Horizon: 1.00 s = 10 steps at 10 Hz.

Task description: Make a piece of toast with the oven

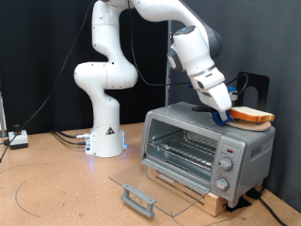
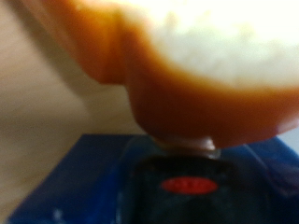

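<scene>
From my remote station, exterior view: the gripper (image 1: 222, 115) sits on top of the oven (image 1: 207, 151), at its right rear area, fingers angled down. The piece of toast (image 1: 252, 116) lies on the oven's roof near the right edge, resting on a round wooden board (image 1: 259, 122). The gripper's blue-tipped fingers meet the toast's left edge.

Wrist view is very close and blurred: the toast (image 2: 187, 65) fills most of the picture, pale crumb with tan-orange crust, and a blue finger pad (image 2: 103, 168) lies right against its crust. I read this as the fingers clenched on a black handle under the slice.

The oven's glass door (image 1: 150, 188) is folded down flat in front, handle nearest the camera; the wire rack (image 1: 183, 149) inside is bare. Knobs (image 1: 226, 165) line the right of the oven front. The arm's white base (image 1: 105, 137) stands to the left, well apart from the oven.
</scene>
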### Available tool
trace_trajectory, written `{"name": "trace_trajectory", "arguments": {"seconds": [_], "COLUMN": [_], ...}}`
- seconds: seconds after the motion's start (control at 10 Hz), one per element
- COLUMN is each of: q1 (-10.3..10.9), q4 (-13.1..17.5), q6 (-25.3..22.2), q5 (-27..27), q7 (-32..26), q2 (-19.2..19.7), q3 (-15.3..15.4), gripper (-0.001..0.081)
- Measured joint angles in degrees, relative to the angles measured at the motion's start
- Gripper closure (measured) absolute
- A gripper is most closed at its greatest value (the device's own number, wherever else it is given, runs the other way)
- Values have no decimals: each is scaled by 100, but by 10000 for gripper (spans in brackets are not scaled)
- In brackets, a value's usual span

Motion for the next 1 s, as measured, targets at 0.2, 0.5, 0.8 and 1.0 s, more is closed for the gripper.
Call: {"name": "trace_trajectory", "arguments": {"seconds": [0.2,0.5,0.8,1.0], "q1": [215,420,260,195], "q4": [12,-6,-22,-60], "q6": [754,1055,477,-192], "q5": [1382,3503,2614,2469], "q7": [-1139,-2877,-1743,-1557], "q2": [173,308,243,74], "q3": [-38,-164,-257,-478], "gripper": [407,407,407,407]}}
